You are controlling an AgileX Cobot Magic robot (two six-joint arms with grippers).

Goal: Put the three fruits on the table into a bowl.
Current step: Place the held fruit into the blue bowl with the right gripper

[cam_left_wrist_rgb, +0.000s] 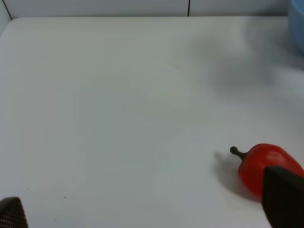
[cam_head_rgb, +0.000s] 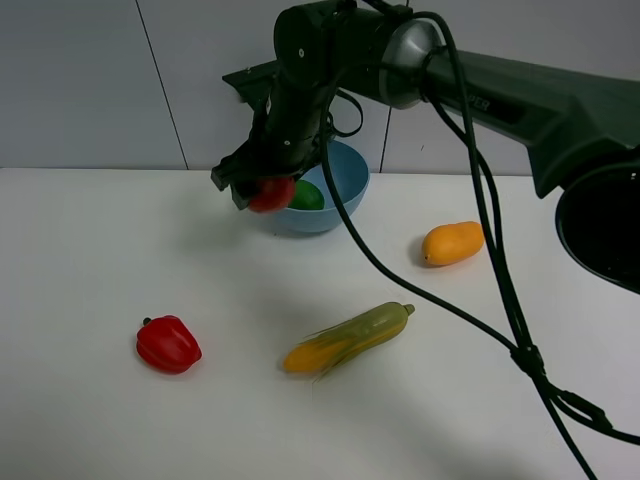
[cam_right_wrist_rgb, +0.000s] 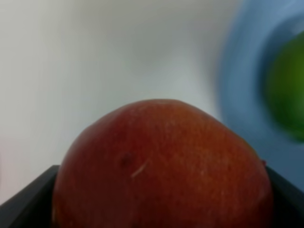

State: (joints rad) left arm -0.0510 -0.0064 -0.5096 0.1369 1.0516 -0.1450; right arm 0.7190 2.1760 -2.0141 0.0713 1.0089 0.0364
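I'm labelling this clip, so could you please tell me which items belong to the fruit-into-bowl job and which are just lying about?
Part of the job: pomegranate, held in the right gripper near the bowl; lime, already in the bowl; mango, on the table.
Just lying about: red bell pepper; corn cob, both on the table.

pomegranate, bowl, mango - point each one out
pomegranate point(cam_right_wrist_rgb: 161, 166): right wrist view, middle of its red skin
bowl point(cam_head_rgb: 356, 193): exterior high view, outer right wall
mango point(cam_head_rgb: 453, 243): exterior high view, middle of its body
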